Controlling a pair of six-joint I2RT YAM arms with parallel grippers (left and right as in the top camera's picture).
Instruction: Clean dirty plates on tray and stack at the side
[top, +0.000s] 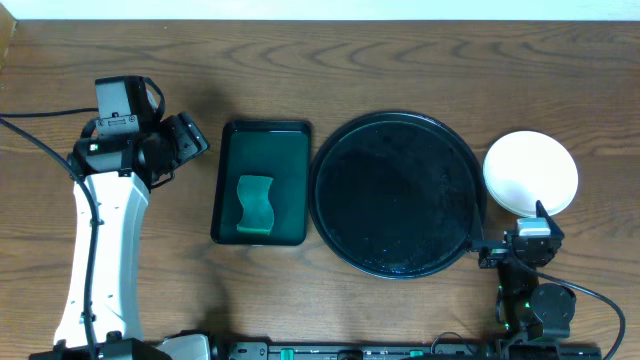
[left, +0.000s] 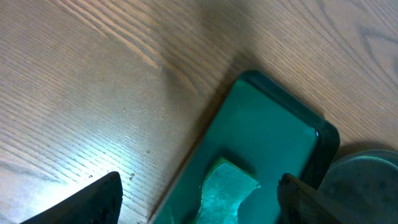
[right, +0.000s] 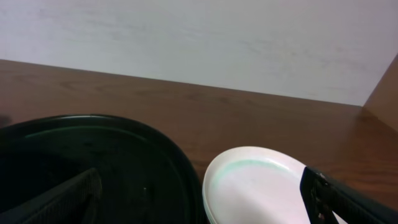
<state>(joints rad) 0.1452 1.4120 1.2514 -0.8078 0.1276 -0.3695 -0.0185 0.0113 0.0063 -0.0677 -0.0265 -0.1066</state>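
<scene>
The plates (top: 530, 172) sit as one white pile on the bare wood just to the right of the black tray (top: 395, 195), close beside its rim but not on it. From above the pile reads as a single disc. The right wrist view shows a faint mint ring inside the top plate and a second edge under it, but I cannot count how many are stacked. There is one black tray, round and glossy, with nothing on it but a few shiny specks. To its left lies one smaller rectangular green tray (top: 262, 182), nearly touching the black one, with one wavy green sponge (top: 255, 205) lying flat in its near half. All of this rests on a brown wooden table (top: 330, 60). Two arms are at work. The right gripper (top: 515, 235) is at the near right, its jaws spread wide and holding nothing, one finger by the black tray's rim and the other at the near edge of the plates. The left gripper (top: 196, 140) is just left of the green tray, jaws also wide apart and empty. A small pale label (top: 118, 122) on the left arm is too small to read.
</scene>
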